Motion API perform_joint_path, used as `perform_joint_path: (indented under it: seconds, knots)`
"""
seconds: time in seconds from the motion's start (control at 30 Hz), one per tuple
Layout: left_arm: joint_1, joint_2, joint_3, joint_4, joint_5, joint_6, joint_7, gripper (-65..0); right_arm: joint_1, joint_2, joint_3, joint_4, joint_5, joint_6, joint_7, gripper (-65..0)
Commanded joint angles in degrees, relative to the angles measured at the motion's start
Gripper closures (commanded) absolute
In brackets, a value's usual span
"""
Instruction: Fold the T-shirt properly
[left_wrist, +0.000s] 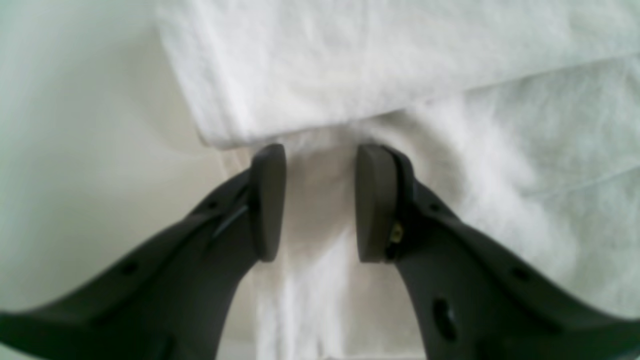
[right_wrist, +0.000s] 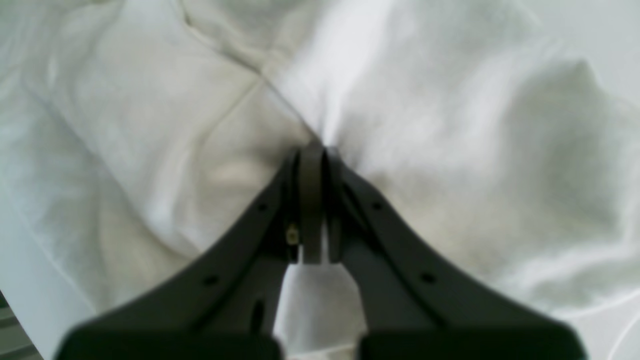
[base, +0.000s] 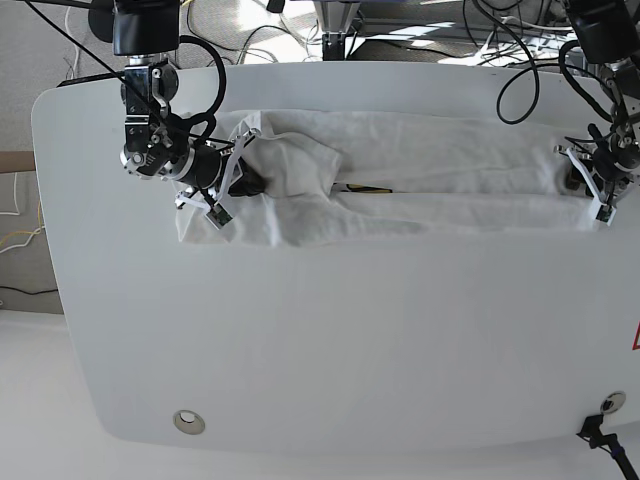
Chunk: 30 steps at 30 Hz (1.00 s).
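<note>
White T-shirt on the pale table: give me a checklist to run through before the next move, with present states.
1. White cloth T-shirt laid out in a long strip across the pale table: ok.
2. Black-fingered left gripper over the shirt's end, jaws apart: ok.
3. Black-fingered right gripper shut at the shirt's other end: ok; whether cloth is pinched between its tips: cannot tell.
4. Cloth smooth near the right gripper: not ok, it is bunched and creased.
5. Layers meeting neatly: not ok, a gap mid-strip shows part of the dark-and-yellow print.
</note>
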Motion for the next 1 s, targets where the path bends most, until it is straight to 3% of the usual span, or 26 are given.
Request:
perform_joint_path:
  seconds: [0.0,0.1,0.17,0.33,0.4,0.53,0.6,0.97]
  knots:
    - [-0.8,-1.1,-0.4,0.9,0.0,0.1,0.6,-21.9,-0.1,0.6,0.0,-1.2,-5.0,-1.3,-4.3,0.0]
    - [-1.5,-1.1,-2.0,3.6,-0.2,0.1,0.8,-21.9,-0.1,0.6,0.0,-1.2,-5.0,-1.3,-4.3,0.0]
    - [-1.3,-1.1,-6.7,6.0,-2.5,0.1,1.2,-22.0,-0.1,0.6,0.0,-1.2,-5.0,-1.3,-4.3,0.0]
    - [-2.6,-2.8,-13.8,5.8,-9.4,0.1,8.8,-22.8,-0.1,0.6,0.0,-1.4,-5.0,-1.3,-4.3,0.0]
    - [-3.2,-3.7,-14.4,4.9,-12.0,0.1,11.5,-29.8,-0.1,0.6,-0.1,-1.4,-5.0,-1.3,-4.3,0.0]
    - [-2.9,-3.8,-16.2,2.0,-17.8,0.1,15.2,-50.6,-0.1,0.5,-0.1,-1.4,-5.0,-1.3,-4.3,0.0]
    - [-2.6,-3.8,-16.2,1.3,-20.9,0.1,15.7,-57.1,-0.1,0.5,-0.1,-1.4,-5.0,-1.3,-4.3,0.0]
    - [-2.0,-2.1,-12.0,-6.3,-22.1,0.1,17.0,-57.1,-0.3,0.5,-0.2,-1.3,-5.0,-1.3,-4.3,0.0]
